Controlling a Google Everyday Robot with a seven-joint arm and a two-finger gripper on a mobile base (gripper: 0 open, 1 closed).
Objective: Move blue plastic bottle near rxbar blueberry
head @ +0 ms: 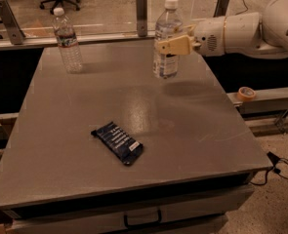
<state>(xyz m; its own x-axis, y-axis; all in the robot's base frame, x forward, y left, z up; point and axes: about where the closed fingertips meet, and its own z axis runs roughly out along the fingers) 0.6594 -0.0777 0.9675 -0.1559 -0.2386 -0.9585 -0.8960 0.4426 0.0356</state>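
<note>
The blue plastic bottle (166, 57), clear with a white cap and a blue-and-white label, is held upright just above the back centre-right of the grey table (192, 130). My gripper (172, 46) reaches in from the right on a white arm and is shut around the bottle's middle with its tan fingers (175, 45). The rxbar blueberry (119, 143), a flat dark navy wrapper with white text, lies at the front centre-left of the table, well apart from the bottle.
A slimmer ribbed clear bottle (68, 43) stands at the back left. Upright posts (141, 13) line a rail behind the table. A roll of tape (246, 92) sits on the ledge to the right. A drawer handle (142, 219) is at the front.
</note>
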